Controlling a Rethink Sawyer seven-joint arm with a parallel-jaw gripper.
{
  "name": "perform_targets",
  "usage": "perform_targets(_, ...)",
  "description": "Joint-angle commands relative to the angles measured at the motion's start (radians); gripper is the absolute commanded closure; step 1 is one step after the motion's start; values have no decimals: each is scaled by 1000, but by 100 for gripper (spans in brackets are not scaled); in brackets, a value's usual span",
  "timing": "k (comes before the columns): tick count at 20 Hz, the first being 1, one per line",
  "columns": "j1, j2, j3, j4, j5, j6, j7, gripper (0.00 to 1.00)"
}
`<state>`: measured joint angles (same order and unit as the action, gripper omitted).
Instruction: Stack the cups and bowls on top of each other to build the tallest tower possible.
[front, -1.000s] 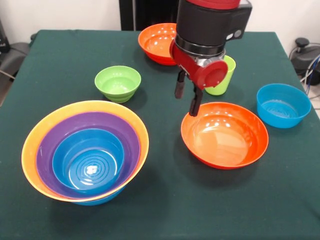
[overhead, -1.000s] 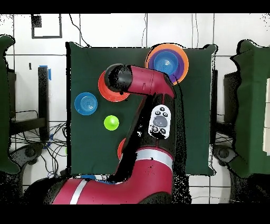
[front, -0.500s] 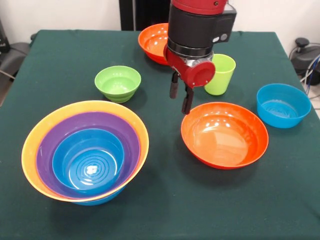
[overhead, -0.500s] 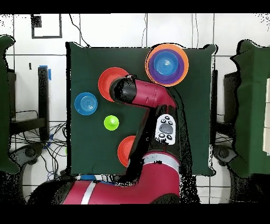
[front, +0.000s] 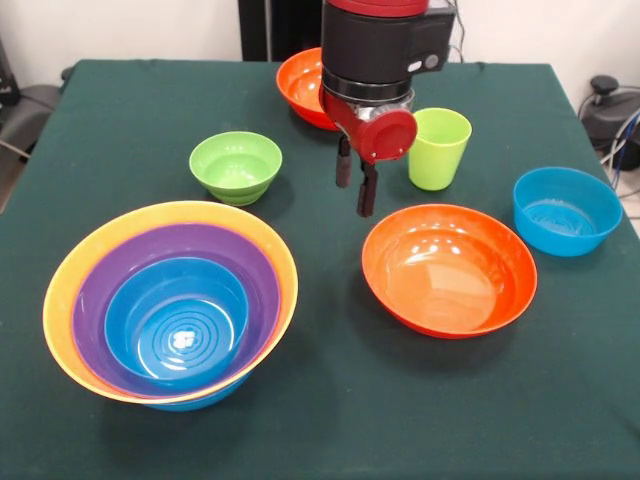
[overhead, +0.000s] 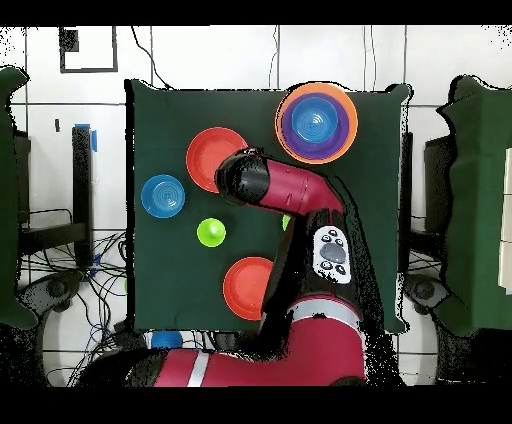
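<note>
The tower (front: 170, 300) stands at the front left: a blue bowl inside a purple one inside a big orange one, also seen in the overhead view (overhead: 317, 122). My gripper (front: 354, 198) hangs open and empty over the cloth, between the small lime-green bowl (front: 236, 165) and the lime-green cup (front: 438, 148). A red-orange bowl (front: 450, 268) lies just right of and below the fingertips. A blue bowl (front: 566, 210) sits at the right. Another red-orange bowl (front: 302, 85) is partly hidden behind the arm. From overhead the wrist (overhead: 240, 178) covers the gripper.
Dark green cloth covers the table (front: 130, 100). From overhead the loose pieces are the red-orange bowl (overhead: 208, 152), blue bowl (overhead: 163, 196), cup (overhead: 211, 233) and second red-orange bowl (overhead: 247, 287). Cables lie on the floor past the table's edge (overhead: 80, 280).
The arm has swung left in the front view, off the rim of the near red-orange bowl, uncovering the cup. The gripper stays open and empty. No bowl or cup has moved.
</note>
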<state>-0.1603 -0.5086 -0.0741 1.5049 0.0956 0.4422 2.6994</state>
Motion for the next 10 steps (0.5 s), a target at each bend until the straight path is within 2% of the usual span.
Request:
perform_targets(1, -3, -2, 150, 88, -13, -71, -6, 0)
perform_targets(10, 29, 9, 149, 71, 0, -85, 36, 0)
